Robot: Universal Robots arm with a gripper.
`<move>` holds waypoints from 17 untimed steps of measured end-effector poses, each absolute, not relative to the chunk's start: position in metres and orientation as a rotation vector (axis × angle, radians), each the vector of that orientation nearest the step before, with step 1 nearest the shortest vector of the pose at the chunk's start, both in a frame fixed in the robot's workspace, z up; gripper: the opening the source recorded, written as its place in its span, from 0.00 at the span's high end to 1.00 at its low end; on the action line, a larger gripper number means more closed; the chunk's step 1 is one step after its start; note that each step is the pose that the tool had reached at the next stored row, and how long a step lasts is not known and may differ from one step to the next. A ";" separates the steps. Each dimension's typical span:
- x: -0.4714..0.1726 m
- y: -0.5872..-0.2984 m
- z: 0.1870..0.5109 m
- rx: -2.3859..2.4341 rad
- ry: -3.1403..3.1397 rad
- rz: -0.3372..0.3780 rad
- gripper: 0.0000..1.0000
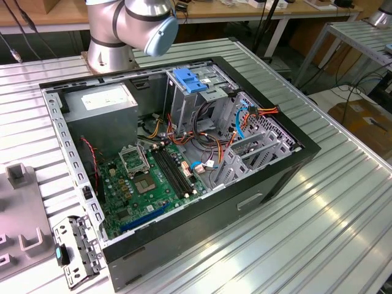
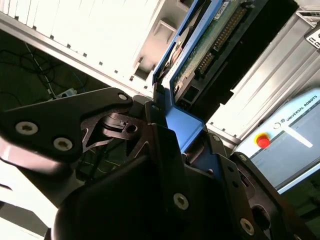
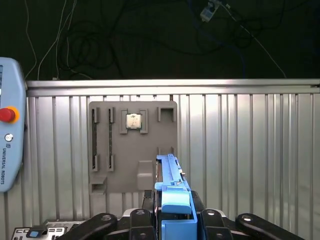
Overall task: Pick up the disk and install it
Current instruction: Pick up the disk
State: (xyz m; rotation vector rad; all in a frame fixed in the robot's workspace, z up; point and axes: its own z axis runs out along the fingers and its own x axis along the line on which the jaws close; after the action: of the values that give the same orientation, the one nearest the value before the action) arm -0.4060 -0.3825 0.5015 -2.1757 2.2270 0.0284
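My gripper [image 3: 172, 222] is shut on the disk [image 3: 170, 175], whose bright blue carrier rail stands edge-on between the black fingers [image 3: 145, 220]. It hangs above the ribbed metal table, over a grey fixture plate [image 3: 115, 170]. In the second wrist view the gripper [image 2: 185, 137] clamps the disk [image 2: 215, 42] at its blue rail end. The green-and-black circuit side and a connector row face the camera. In the exterior view the arm's base and a joint [image 1: 131, 24] stand behind the open computer case [image 1: 263, 190].
Inside the case lie a green motherboard [image 1: 147, 184], a grey power supply with a white sticker [image 1: 101, 101], a drive cage with a flat blue latch [image 1: 188, 79] and loose cables. A teach pendant [image 3: 7, 140] lies on the table. A metal bracket [image 1: 76, 248] rests beside the case.
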 end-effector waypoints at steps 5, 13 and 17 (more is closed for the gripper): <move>-0.390 -0.383 0.502 -2.176 2.227 0.028 0.63; -0.358 -0.383 0.501 -2.176 2.227 0.028 0.63; -0.345 -0.383 0.501 -2.175 2.227 0.028 0.63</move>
State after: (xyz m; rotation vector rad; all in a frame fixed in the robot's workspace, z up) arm -0.3445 -0.3830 0.5014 -2.1755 2.2269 0.0284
